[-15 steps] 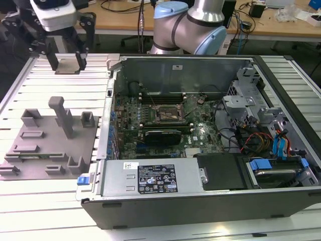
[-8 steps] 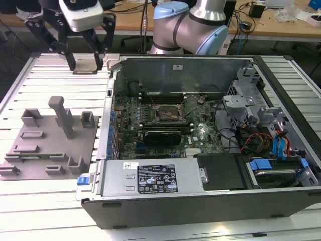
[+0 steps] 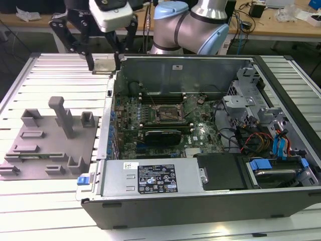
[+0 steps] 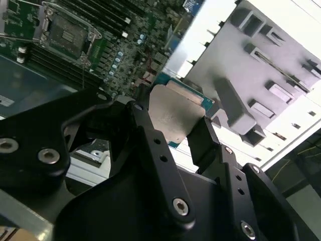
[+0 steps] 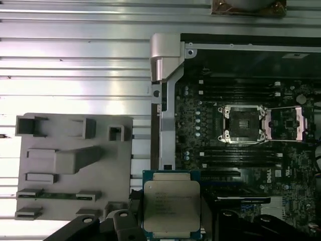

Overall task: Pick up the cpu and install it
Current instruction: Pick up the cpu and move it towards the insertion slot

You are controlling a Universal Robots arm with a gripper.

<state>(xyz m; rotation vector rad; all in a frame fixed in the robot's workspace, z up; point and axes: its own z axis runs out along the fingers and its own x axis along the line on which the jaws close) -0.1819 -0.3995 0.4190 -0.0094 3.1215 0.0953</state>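
Exterior view: gripper (image 3: 104,67) raised over the slatted table (image 3: 55,75), just off the open computer case (image 3: 200,201) at its far corner, clenched on the cpu (image 3: 104,64); socket (image 3: 168,113) well apart, on the motherboard. Second wrist view: black fingers (image 4: 203,143) pinch the cpu by two opposite edges, metal top showing. First wrist view: cpu hangs near the case wall, socket frame open, grey fixture tray (image 5: 75,165) alongside. Likely light, stiff, fragile underneath; edge grip suits.
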